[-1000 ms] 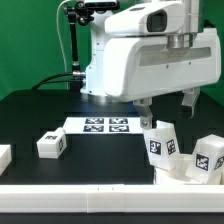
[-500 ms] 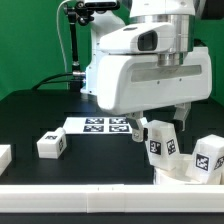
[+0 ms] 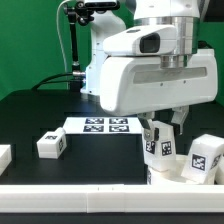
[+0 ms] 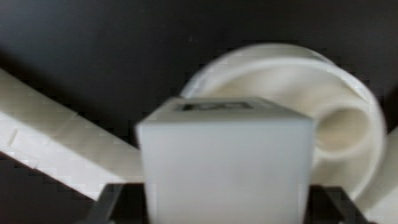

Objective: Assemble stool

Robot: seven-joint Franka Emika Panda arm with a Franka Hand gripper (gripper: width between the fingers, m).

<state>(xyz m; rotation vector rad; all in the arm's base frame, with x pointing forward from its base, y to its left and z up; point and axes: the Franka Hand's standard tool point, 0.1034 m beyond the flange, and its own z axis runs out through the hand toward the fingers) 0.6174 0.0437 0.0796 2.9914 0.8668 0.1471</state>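
White plastic leg (image 3: 158, 146), between gripper (image 3: 160, 130) jaws at seat (image 3: 172, 175) rim: you close on it, upright, still in seat.

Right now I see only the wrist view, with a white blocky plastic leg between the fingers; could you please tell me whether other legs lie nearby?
Observer: Yes, a second white blocky leg with a black-and-white tag stands close to the exterior view's right of the leg between the fingers.
Operator: Thank you; is there a third?
Observer: Yes, a third tagged white leg sits on the black table, far toward the exterior view's left.
Operator: Anything else there?
Observer: The thin flat white marker board, to the exterior view's left of the gripper.
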